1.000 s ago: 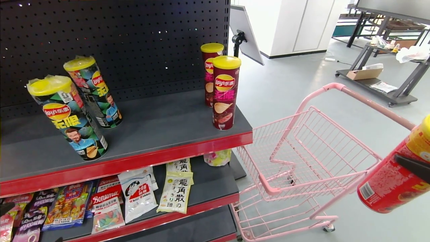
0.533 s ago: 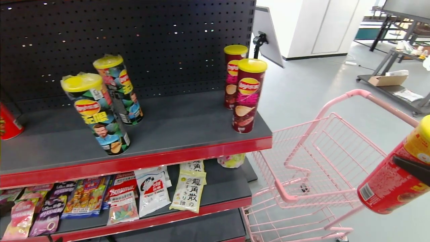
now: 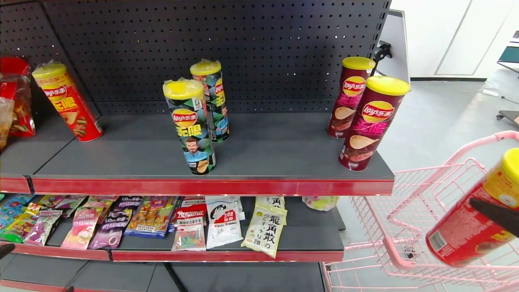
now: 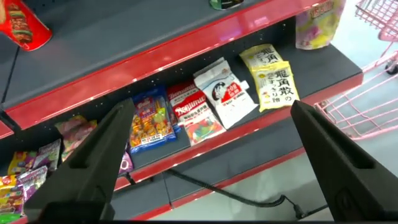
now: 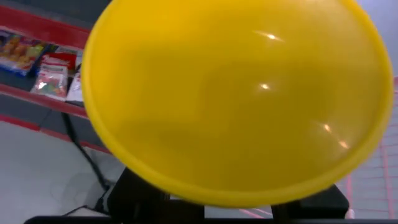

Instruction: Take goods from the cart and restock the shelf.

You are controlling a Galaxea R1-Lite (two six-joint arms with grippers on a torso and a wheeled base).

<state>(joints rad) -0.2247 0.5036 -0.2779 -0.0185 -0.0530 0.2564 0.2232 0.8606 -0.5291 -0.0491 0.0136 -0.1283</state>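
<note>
We aim for shelf [image 3: 263, 150] top tier: bare stretch between matching red can [image 3: 69, 103] at left and green cans [image 3: 194, 125] suits best. Held can [image 3: 462, 235] hangs tilted over cart [image 3: 478, 142], right gripper [image 3: 492, 214] clamped round it; we'd right it first, pass before maroon cans [image 3: 371, 121]. Left gripper [image 4: 211, 155] jaws apart, low near snack packets [image 4: 217, 106]. Tier dark, matte; pegboard [image 3: 243, 40] behind; grey floor [image 3: 438, 117] beyond.

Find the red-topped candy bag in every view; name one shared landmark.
Head view: candy bag on the lower shelf, beside the white bag.
Left wrist view: candy bag beside that white bag.
Right wrist view: candy bag past the yellow lid.
Shared landmark: the shelf's red edge.
</note>
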